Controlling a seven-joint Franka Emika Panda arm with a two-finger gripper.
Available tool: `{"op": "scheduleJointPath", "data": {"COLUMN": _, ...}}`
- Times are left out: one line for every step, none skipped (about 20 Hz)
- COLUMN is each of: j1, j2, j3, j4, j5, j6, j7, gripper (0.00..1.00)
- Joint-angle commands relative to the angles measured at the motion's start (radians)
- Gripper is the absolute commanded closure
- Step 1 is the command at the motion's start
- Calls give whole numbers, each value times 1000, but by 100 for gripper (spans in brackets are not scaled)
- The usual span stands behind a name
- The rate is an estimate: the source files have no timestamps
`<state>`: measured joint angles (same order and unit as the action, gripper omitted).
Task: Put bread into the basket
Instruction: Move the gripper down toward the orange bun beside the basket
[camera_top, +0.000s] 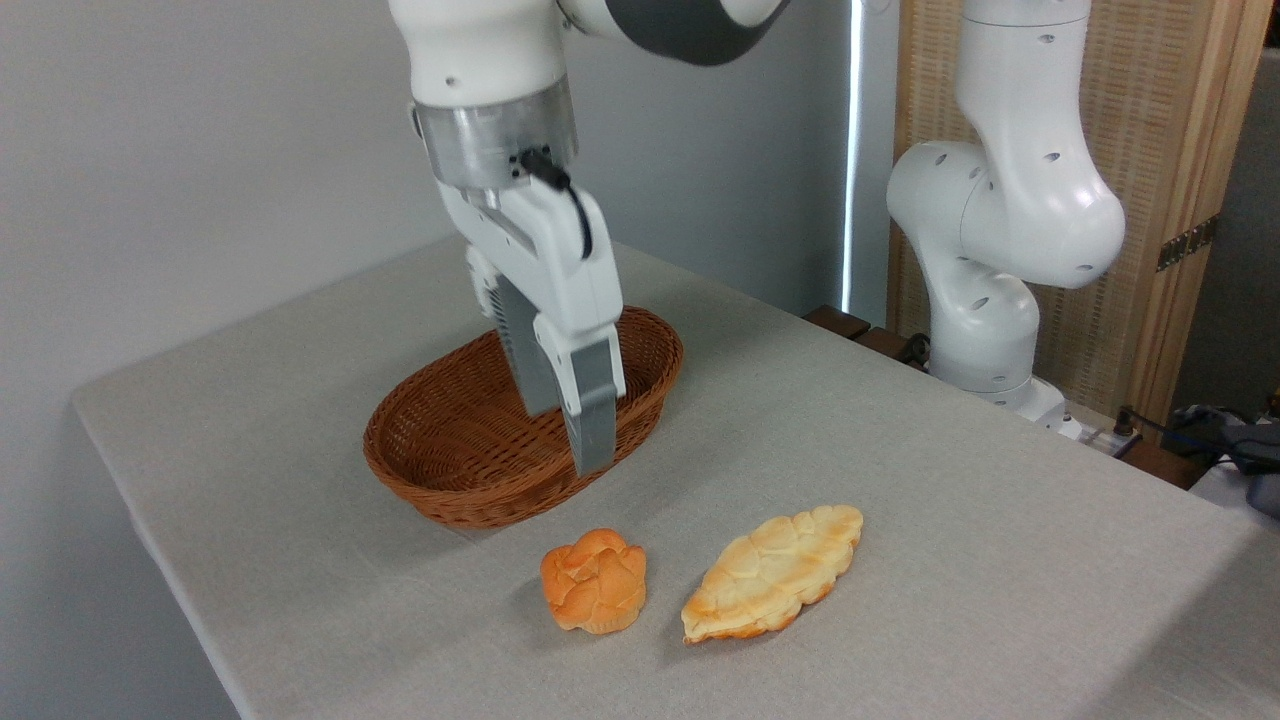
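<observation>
Grey cloth covers the table (900, 480), with a plain grey wall behind it and a wooden screen off to the right.

So the gripper (570, 435) hangs fingers-down in front of the basket (440, 470), and it's turned nearly edge-on to the camera. One finger sits almost right behind the other, so honestly I can't tell if the jaws are spread or pinched together. Nothing shows between them. The tips hang over the basket's near right side, above the weave, not touching anything I can make out.

That basket is an oval brown wicker one, shallow, with nothing in it.

The bread (594, 581), the little orange-golden knotted bun, sits on the cloth in front of the basket, near its front rim but clearly apart from it, and well below the fingertips. Just to its right lies a longer, paler leaf-shaped bread (772, 572), angled up toward the right, close to the bun but not touching.

Behind on the right stands the white arm base (1000, 230), at the table's far edge.
</observation>
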<state>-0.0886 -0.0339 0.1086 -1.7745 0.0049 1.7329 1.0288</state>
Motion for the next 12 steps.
{"op": "scheduleJointPath", "data": {"j1": 0, "j2": 12, "j3": 8, "j4": -19, "j5": 35, "j6": 28, "j7": 210, "gripper": 0}}
{"op": "scheduleJointPath", "data": {"j1": 0, "j2": 20, "j3": 8, "j4": -19, "j5": 37, "j6": 28, "j7": 253, "gripper": 0}}
{"op": "scheduleJointPath", "data": {"j1": -2, "j2": 25, "j3": 5, "j4": -19, "j5": 47, "j6": 30, "j7": 302, "gripper": 0}}
{"op": "scheduleJointPath", "data": {"j1": -3, "j2": 38, "j3": 3, "j4": -19, "j5": 58, "j6": 46, "j7": 362, "gripper": 0}}
{"op": "scheduleJointPath", "data": {"j1": -5, "j2": 49, "j3": 2, "j4": -20, "j5": 60, "j6": 65, "j7": 423, "gripper": 0}}
{"op": "scheduleJointPath", "data": {"j1": -7, "j2": 60, "j3": 0, "j4": -22, "j5": 60, "j6": 76, "j7": 472, "gripper": 0}}
{"op": "scheduleJointPath", "data": {"j1": -7, "j2": 69, "j3": -6, "j4": -25, "j5": 60, "j6": 77, "j7": 514, "gripper": 0}}
{"op": "scheduleJointPath", "data": {"j1": -7, "j2": 72, "j3": -13, "j4": -29, "j5": 60, "j6": 79, "j7": 555, "gripper": 0}}
{"op": "scheduleJointPath", "data": {"j1": -8, "j2": 77, "j3": -18, "j4": -42, "j5": 60, "j6": 82, "j7": 600, "gripper": 0}}
{"op": "scheduleJointPath", "data": {"j1": -8, "j2": 80, "j3": -18, "j4": -52, "j5": 60, "j6": 92, "j7": 640, "gripper": 0}}
{"op": "scheduleJointPath", "data": {"j1": -20, "j2": 84, "j3": -18, "j4": -68, "j5": 60, "j6": 108, "j7": 669, "gripper": 0}}
{"op": "scheduleJointPath", "data": {"j1": -31, "j2": 89, "j3": -18, "j4": -86, "j5": 61, "j6": 128, "j7": 687, "gripper": 0}}
